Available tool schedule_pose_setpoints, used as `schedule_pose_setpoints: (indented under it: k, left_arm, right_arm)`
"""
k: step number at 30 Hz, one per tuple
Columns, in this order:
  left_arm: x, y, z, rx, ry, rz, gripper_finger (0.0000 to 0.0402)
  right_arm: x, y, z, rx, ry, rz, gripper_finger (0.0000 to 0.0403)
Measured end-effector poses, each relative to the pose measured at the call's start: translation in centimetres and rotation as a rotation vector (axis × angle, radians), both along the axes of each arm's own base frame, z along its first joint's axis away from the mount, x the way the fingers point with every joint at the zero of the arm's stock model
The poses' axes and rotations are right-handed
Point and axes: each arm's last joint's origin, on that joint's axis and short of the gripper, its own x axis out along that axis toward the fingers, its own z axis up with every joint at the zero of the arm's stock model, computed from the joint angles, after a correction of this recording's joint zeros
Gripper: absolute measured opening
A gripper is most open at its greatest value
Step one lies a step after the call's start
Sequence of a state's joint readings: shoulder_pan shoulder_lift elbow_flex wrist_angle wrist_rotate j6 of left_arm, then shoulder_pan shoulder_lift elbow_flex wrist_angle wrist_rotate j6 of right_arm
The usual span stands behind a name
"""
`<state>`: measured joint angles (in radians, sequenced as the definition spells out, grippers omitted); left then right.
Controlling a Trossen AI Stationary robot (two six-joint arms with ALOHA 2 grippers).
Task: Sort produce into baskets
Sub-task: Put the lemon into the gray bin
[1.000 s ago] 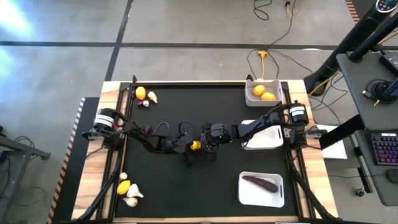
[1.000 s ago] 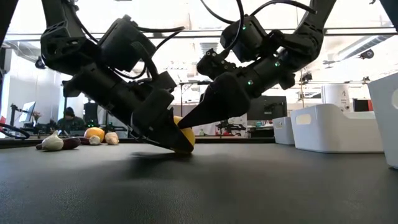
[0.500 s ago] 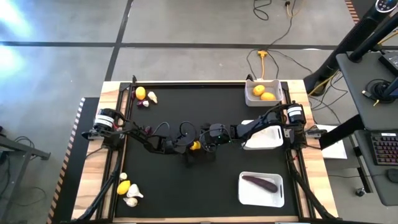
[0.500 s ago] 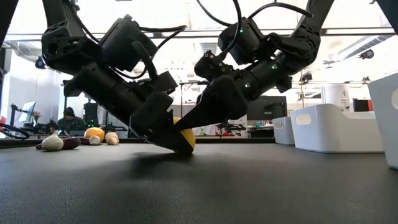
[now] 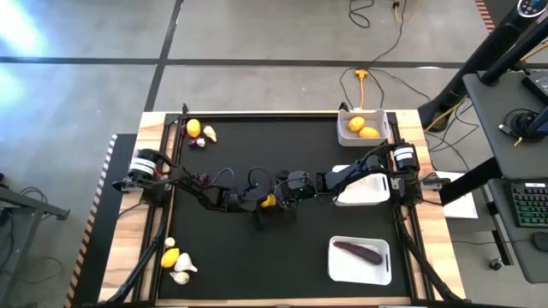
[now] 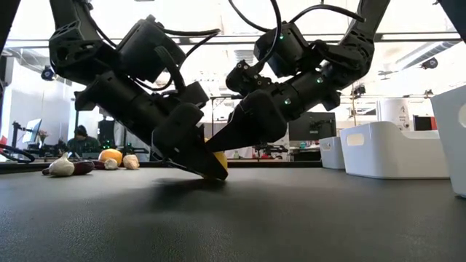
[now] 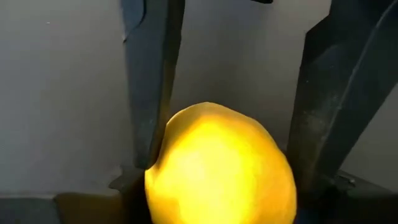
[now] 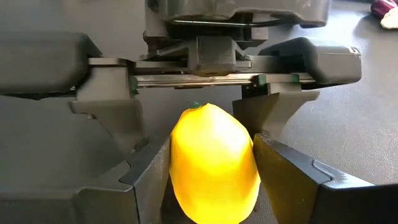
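At mid-bench [image 5: 257,137], the left pincer [image 5: 263,202] and right pincer [image 5: 276,200] both clasp one lemon [image 5: 269,200].

Mid-bench blocked: left gripper [image 5: 263,201] and right gripper [image 5: 276,200] meet nose to nose around one lemon [image 5: 269,200], fingers on both its sides. Open black bench [image 5: 257,257] nearer the front; middle basket [image 5: 364,190] lies under the right arm

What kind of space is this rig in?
Likely a robotics lab or open workshop: bare concrete floor with a trailing yellow power cable, a desk with a keyboard beside the table, and workstations with a seated person behind.
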<state>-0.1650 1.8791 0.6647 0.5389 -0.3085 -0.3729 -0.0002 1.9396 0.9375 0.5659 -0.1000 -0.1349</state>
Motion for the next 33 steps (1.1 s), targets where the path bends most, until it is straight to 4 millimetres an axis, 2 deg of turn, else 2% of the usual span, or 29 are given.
schedule_pose_setpoints:
  k: [10, 19, 23, 26, 33]
  left_arm:
    - [-0.4, -0.1, -0.1, -0.021, 0.129, -0.058, 0.0274]
    - [-2.0, -0.4, 2.0, -0.045, 0.216, -0.094, 0.0274]
    - [-3.3, -1.0, 2.8, -0.041, 0.290, -0.105, 0.0274]
    - [-3.9, -1.0, 2.9, -0.004, 0.298, -0.040, 0.0274]
    - [-3.2, -0.7, 2.1, 0.067, 0.232, 0.046, 0.0274]
  right_arm:
    - [-0.1, 0.0, -0.1, -0.011, 0.009, 0.011, 0.0222]
    - [-0.1, 0.0, -0.2, -0.003, 0.015, 0.003, 0.0223]
    - [-0.3, -0.2, -0.4, -0.024, 0.046, -0.032, 0.0241]
    - [-0.6, -0.1, -1.2, -0.032, 0.094, -0.036, 0.0263]
    - [-0.4, -0.1, -0.7, -0.038, 0.056, -0.034, 0.0284]
